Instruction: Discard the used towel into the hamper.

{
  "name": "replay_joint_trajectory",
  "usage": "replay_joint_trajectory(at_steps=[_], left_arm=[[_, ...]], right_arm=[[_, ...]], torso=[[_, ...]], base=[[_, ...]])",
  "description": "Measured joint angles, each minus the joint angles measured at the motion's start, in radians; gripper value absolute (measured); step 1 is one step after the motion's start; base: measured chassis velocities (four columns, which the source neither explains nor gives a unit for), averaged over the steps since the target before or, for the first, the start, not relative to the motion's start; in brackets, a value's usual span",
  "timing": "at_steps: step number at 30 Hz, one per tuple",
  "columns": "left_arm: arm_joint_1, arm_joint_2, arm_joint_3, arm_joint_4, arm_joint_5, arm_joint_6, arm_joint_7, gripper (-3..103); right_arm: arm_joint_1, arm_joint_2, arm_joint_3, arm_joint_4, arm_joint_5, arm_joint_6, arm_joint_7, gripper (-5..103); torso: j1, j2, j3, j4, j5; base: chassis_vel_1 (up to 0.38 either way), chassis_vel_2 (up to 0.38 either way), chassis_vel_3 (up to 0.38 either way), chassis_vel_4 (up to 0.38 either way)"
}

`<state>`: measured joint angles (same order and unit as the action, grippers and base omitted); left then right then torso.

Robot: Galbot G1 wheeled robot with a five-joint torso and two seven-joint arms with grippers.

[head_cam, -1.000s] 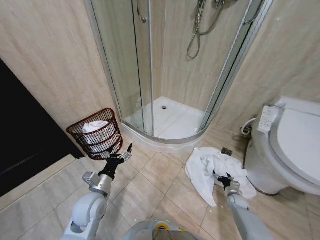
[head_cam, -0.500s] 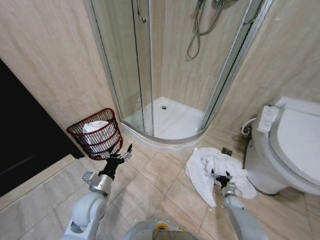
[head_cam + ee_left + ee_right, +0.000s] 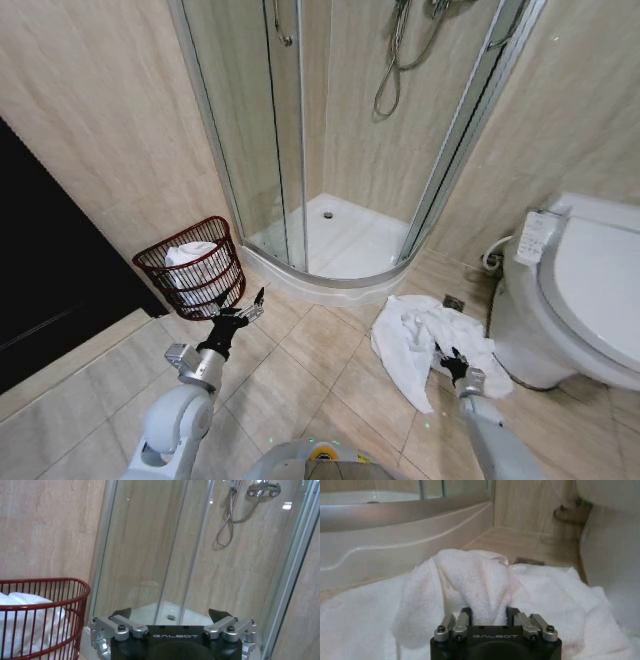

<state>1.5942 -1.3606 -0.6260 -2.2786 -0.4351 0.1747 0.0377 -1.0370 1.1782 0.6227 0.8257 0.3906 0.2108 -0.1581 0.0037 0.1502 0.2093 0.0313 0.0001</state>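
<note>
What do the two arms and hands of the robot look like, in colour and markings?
Both arms are light grey with rounded shells. The left hand and right hand are black with silver metal brackets and screws; each black body carries the white word GALBOT.

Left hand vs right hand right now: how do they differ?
The left hand is open, holding nothing, raised beside the dark red wire hamper. The right hand is closing on a fold of the crumpled white towel, low near the beige tiled floor. Both are black and silver.
</note>
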Motion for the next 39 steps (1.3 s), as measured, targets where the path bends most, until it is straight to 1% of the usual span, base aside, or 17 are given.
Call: replay_joint_trajectory(at_steps=[3,5,6,8,10,12,16,20,22,23,25,26,29,30,32,33,39], left_arm=[[0.000,0.000,0.000,0.000,0.000,0.000,0.000,100],[0.000,0.000,0.000,0.000,0.000,0.000,0.000,100],[0.000,0.000,0.000,0.000,0.000,0.000,0.000,100],[0.000,0.000,0.000,0.000,0.000,0.000,0.000,100],[0.000,0.000,0.000,0.000,0.000,0.000,0.000,100],[0.000,0.000,0.000,0.000,0.000,0.000,0.000,100],[0.000,0.000,0.000,0.000,0.000,0.000,0.000,100],[0.000,0.000,0.000,0.000,0.000,0.000,0.000,100],[0.000,0.000,0.000,0.000,0.000,0.000,0.000,100],[0.000,0.000,0.000,0.000,0.000,0.000,0.000,100],[0.000,0.000,0.000,0.000,0.000,0.000,0.000,100],[0.000,0.000,0.000,0.000,0.000,0.000,0.000,100],[0.000,0.000,0.000,0.000,0.000,0.000,0.000,100],[0.000,0.000,0.000,0.000,0.000,0.000,0.000,100],[0.000,0.000,0.000,0.000,0.000,0.000,0.000,100],[0.000,0.000,0.000,0.000,0.000,0.000,0.000,100],[0.000,0.000,0.000,0.000,0.000,0.000,0.000,100]], right_arm=[[-0.011,-0.002,-0.002,0.027,0.022,-0.028,-0.005,28],[-0.012,-0.001,-0.003,0.028,0.022,-0.030,-0.006,28],[-0.014,-0.002,-0.002,0.032,0.019,-0.034,-0.012,18],[-0.016,-0.002,0.001,0.036,0.011,-0.037,-0.022,18],[-0.021,0.000,0.007,0.043,0.000,-0.037,-0.029,9],[-0.023,0.001,0.010,0.049,-0.002,-0.038,-0.030,7],[-0.045,0.000,0.024,0.088,0.003,-0.054,-0.034,7],[-0.080,-0.003,0.038,0.133,0.003,-0.005,-0.022,7],[-0.113,-0.007,0.058,0.188,-0.021,0.023,-0.021,7],[-0.113,-0.007,0.058,0.188,-0.021,0.023,-0.021,7],[-0.138,-0.009,0.080,0.238,-0.072,0.083,0.007,7],[-0.138,-0.009,0.080,0.238,-0.072,0.083,0.007,7],[-0.216,-0.015,0.112,0.420,-0.068,0.089,0.069,7],[-0.216,-0.015,0.112,0.420,-0.068,0.089,0.069,7],[-0.265,-0.015,0.132,0.553,-0.056,0.069,0.088,7],[-0.265,-0.015,0.132,0.553,-0.056,0.069,0.088,7],[-0.391,0.002,0.221,0.917,-0.046,0.015,0.119,7]], torso=[[0.000,0.000,0.000,0.0000,-0.0002],[0.000,0.000,0.000,0.0000,0.0000],[0.000,0.000,0.000,0.0000,-0.0001],[0.000,0.000,0.000,0.0000,-0.0001],[0.000,0.000,0.000,-0.0001,-0.0001],[0.000,0.000,0.000,0.0000,0.0000],[0.000,0.000,0.000,0.0001,-0.0002],[0.000,0.000,0.000,0.0002,0.0004],[0.000,0.000,0.000,-0.0001,-0.0006],[0.000,0.000,0.000,-0.0001,-0.0006],[0.000,0.000,0.000,0.0000,0.0003],[0.000,0.000,0.000,0.0000,0.0003],[0.000,0.000,0.000,-0.0002,-0.0004],[0.000,0.000,0.000,-0.0002,-0.0004],[0.000,0.000,0.000,-0.0001,0.0003],[0.000,0.000,0.000,-0.0001,0.0003],[0.000,0.000,0.000,-0.0002,-0.0001]], base=[[0.000,0.000,0.000,0.000],[0.000,0.000,0.000,0.000],[0.000,0.000,0.000,0.000],[0.000,0.000,0.000,0.000],[0.000,0.000,0.000,0.000],[0.000,0.000,0.000,0.000],[0.000,0.000,0.000,0.000],[0.000,0.000,0.000,0.000],[0.000,0.000,0.000,0.000],[0.000,0.000,0.000,0.000],[0.000,0.000,0.000,0.000],[0.000,0.000,0.000,0.000],[0.000,0.000,0.000,0.000],[0.000,0.000,0.000,0.000],[0.000,0.000,0.000,0.000],[0.000,0.000,0.000,0.000],[0.000,0.000,0.000,0.000]])
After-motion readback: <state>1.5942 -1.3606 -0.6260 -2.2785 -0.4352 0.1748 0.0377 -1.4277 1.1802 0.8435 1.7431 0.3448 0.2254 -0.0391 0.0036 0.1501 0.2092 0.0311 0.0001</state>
